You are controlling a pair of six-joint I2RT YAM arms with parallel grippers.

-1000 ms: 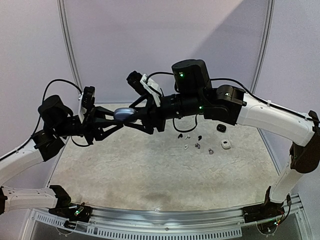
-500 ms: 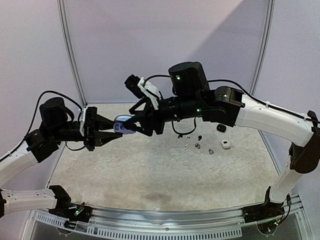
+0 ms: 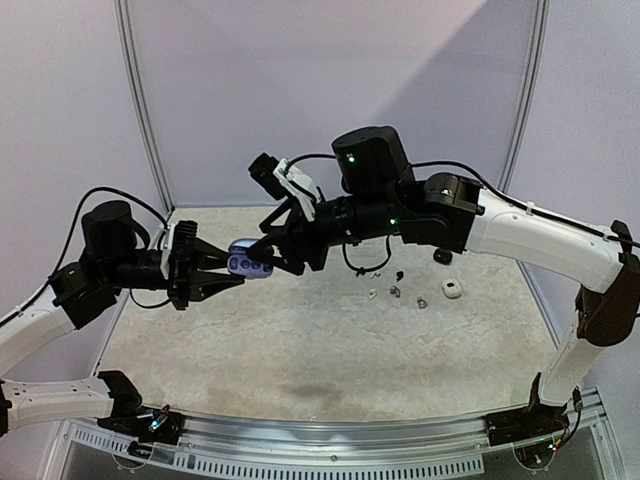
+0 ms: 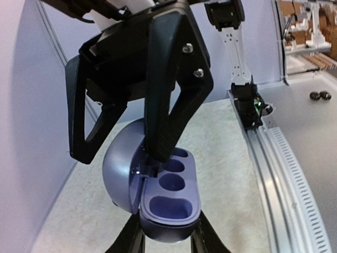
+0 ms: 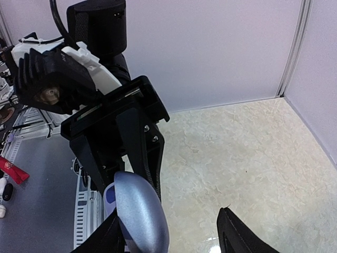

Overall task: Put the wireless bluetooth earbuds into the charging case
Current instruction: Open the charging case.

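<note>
Now holding the case (image 3: 245,263) open in mid-air, above the table (image 3: 300,340) and left of centre, well apart from the earbuds (image 3: 395,291). Clamps its base in the left gripper (image 3: 232,270), with fingers clenched on either side. Straddles the lid (image 5: 138,211) with the right gripper (image 3: 265,262), with fingers spread and not pinching. Seems, in the left wrist view, to rest one tip inside by the hinge.

Differs from a second ago: then a shut pebble between both grippers, half a second ago cracked open, now folded right back, with four empty wells (image 4: 174,182) bared. Means, probably, the opening step done and the filling not yet begun. Calls next for freeing the right gripper to fetch one of the earbuds.

Leaves the earbuds lying loose on the table, right of centre, near a white case (image 3: 452,289) and a black case (image 3: 441,256). Beneath, a pale mottled top. Around, plain lilac walls (image 3: 300,80) and a metal rail (image 3: 330,440) along the near edge.
</note>
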